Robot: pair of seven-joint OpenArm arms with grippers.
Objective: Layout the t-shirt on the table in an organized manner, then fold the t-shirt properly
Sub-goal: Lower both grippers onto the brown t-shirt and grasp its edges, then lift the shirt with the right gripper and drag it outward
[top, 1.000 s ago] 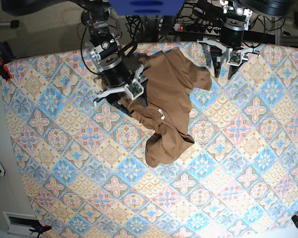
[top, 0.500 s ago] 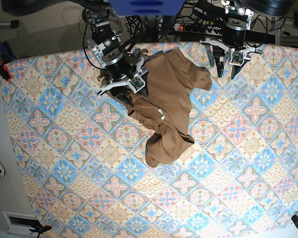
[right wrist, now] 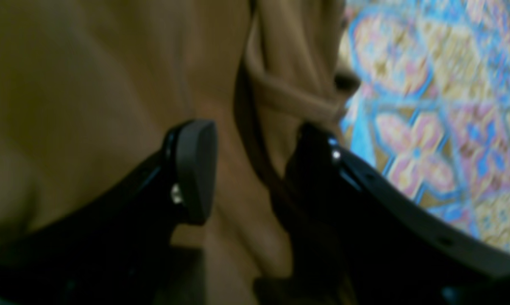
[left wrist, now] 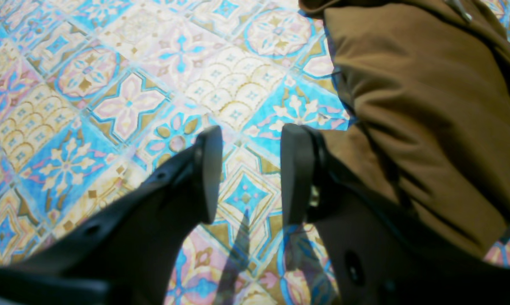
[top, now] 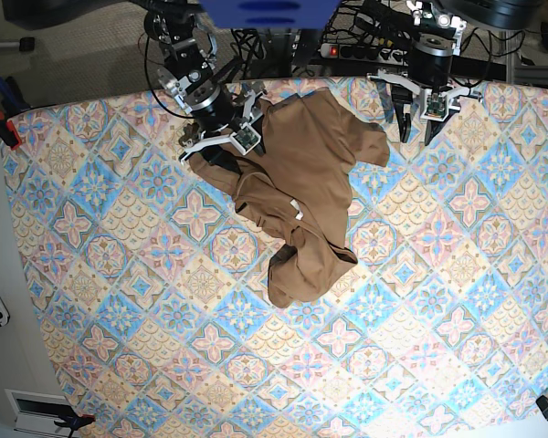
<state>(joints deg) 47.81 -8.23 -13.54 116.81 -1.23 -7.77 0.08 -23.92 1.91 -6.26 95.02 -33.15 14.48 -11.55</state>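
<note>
Tan fabric, the t-shirt (top: pixel 301 173) lies crumpled at upper centre of the tabletop (top: pixel 420 319); by my judgement, spreading and folding remain. The right claw (right wrist: pixel 246 169) straddles a fabric ridge, parted, not visibly gripping; the left claw (left wrist: pixel 246 169) hangs open, empty, beside the shirt.

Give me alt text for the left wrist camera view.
The open, empty left gripper hovers over the pastel tile-patterned table, beside the edge of the crumpled tan-brown t-shirt, which fills the right of the view.
</note>
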